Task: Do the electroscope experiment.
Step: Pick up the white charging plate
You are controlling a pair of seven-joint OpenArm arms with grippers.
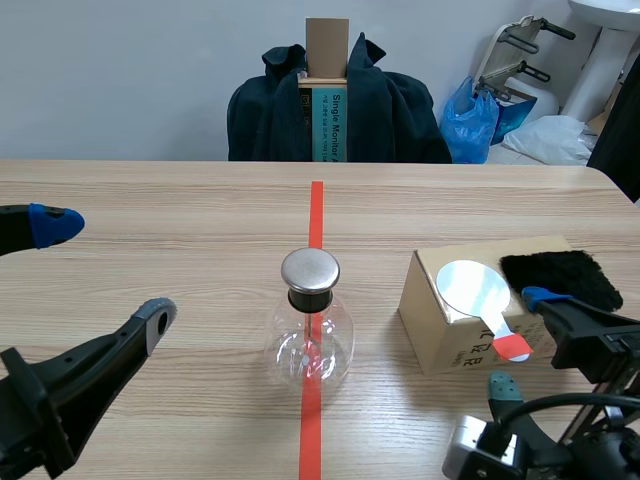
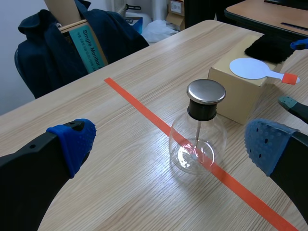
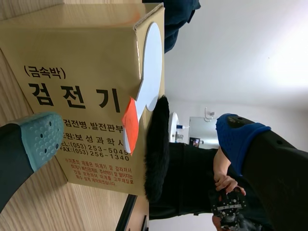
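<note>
The white round paddle with orange-red handle tip (image 1: 483,303) lies flat on the tan cardboard box (image 1: 435,325), its handle toward the right hand (image 1: 517,341), wide open, empty, nearer than the open left hand (image 1: 105,270).

Cardboard box (image 3: 72,62): "(금속박) 검전기", just ahead of right gripper (image 3: 138,137).
Teal carton (image 2: 87,45): "Single Monitor", far beyond left gripper (image 2: 173,142).

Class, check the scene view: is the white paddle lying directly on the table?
No, the white paddle rests on top of the cardboard box.
</note>
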